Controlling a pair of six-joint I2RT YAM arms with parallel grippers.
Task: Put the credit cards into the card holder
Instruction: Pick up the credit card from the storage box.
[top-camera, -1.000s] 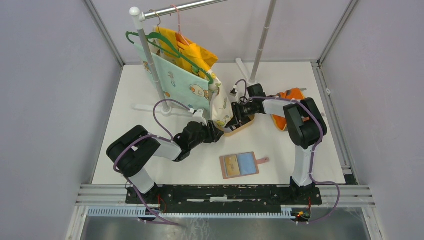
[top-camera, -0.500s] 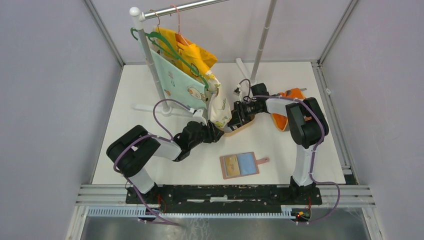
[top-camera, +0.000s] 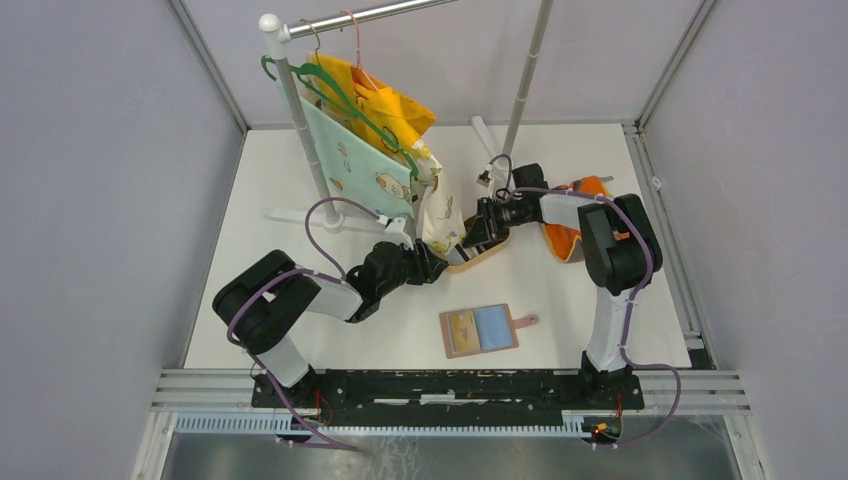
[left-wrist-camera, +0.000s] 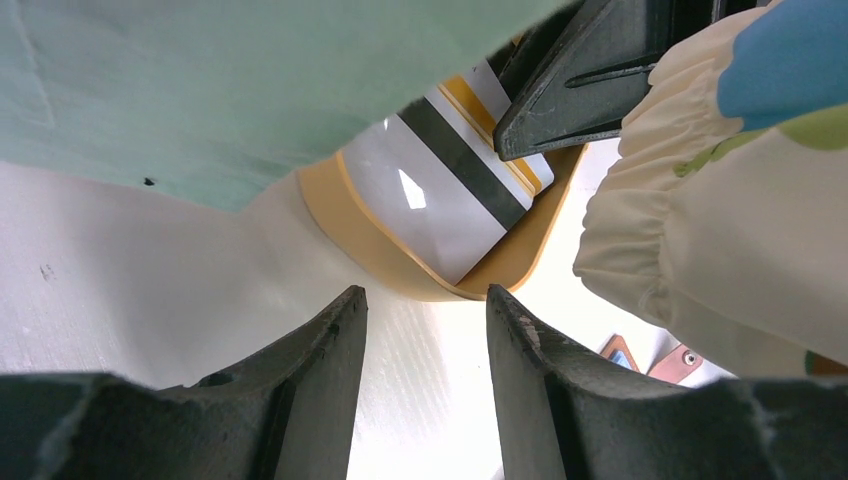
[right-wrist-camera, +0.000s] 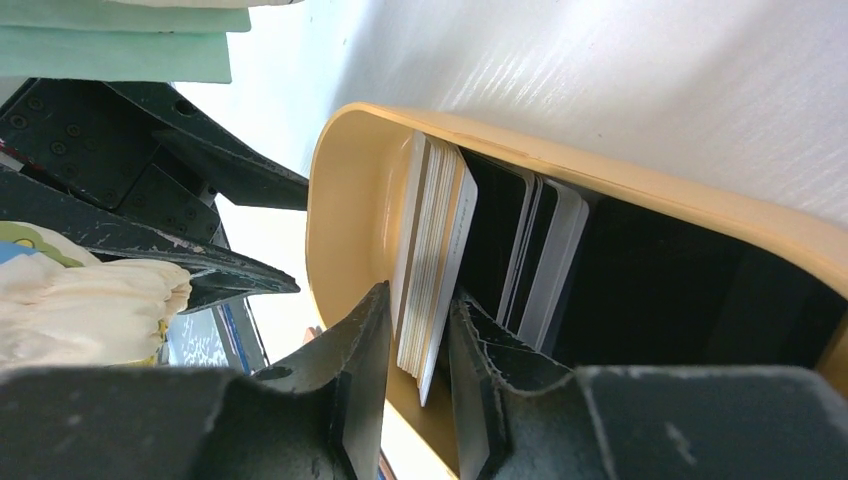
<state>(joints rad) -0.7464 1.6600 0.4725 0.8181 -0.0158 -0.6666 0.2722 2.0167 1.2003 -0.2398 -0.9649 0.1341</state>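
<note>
The right pincer (right-wrist-camera: 418, 300) reaches into a tan dish (right-wrist-camera: 345, 190), its jaws narrow and straddling a stack of credit cards (right-wrist-camera: 432, 230) standing on edge. Whether they press the stack cannot be told. Darker cards lean just beside it. The left pincer (left-wrist-camera: 425, 295) hovers half-wide, holding nothing, just short of the dish rim. The card holder (top-camera: 480, 330) lies open on the surface (top-camera: 560, 300), well behind both pincers, toward the arm bases.
</note>
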